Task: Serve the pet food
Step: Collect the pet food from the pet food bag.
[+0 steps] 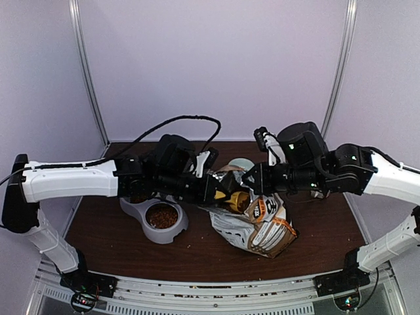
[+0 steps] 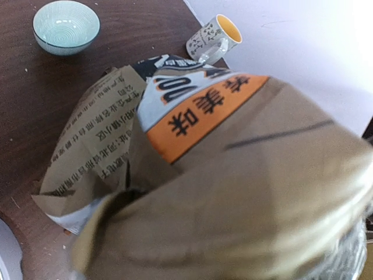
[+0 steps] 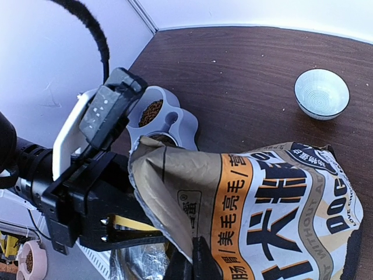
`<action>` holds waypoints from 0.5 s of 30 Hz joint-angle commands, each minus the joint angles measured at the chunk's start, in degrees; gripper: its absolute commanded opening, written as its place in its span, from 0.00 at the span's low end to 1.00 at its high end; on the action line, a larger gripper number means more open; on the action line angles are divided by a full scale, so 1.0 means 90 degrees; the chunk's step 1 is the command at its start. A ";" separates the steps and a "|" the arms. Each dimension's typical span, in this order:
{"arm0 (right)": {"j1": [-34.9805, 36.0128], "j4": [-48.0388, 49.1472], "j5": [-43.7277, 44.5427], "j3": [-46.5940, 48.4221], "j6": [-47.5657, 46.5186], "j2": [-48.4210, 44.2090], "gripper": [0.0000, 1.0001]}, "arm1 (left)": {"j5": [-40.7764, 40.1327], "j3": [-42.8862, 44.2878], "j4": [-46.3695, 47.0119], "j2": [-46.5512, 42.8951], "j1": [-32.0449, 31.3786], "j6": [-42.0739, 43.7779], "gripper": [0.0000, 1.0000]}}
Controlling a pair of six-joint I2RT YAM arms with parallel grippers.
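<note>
The bag (image 1: 262, 226) held open, mid-table (image 1: 197, 252)
The right pincer (image 1: 252, 179) pinches its rim, the left pincer (image 1: 223, 191) grips a yellow scoop (image 1: 239, 201) — pet food (image 1: 162, 215) in the grey feeder (image 1: 131, 210) toward the left edge; label: "DOG".

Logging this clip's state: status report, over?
Left gripper shut on yellow scoop, at bag mouth. Right gripper pinching bag rim. Kibble already in grey double bowl. Nothing between bag and bowl.

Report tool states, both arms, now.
Left tool: closed on a yellow plastic scoop.
Right tool: closed, pinching the rim of the silver-white printed bag with orange trim.
</note>
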 commanded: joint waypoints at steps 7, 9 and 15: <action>-0.0253 -0.0384 0.0357 -0.0152 0.0089 -0.0381 0.00 | 0.0973 -0.1385 0.1331 -0.1475 0.0533 -0.1601 0.00; -0.0282 -0.0413 0.0380 -0.0158 0.0088 -0.0401 0.00 | 0.0920 -0.1575 0.1428 -0.1751 0.0637 -0.1769 0.00; -0.0335 -0.0455 0.0427 -0.0174 0.0107 -0.0461 0.00 | 0.0896 -0.2181 0.1823 -0.2514 0.0902 -0.2301 0.00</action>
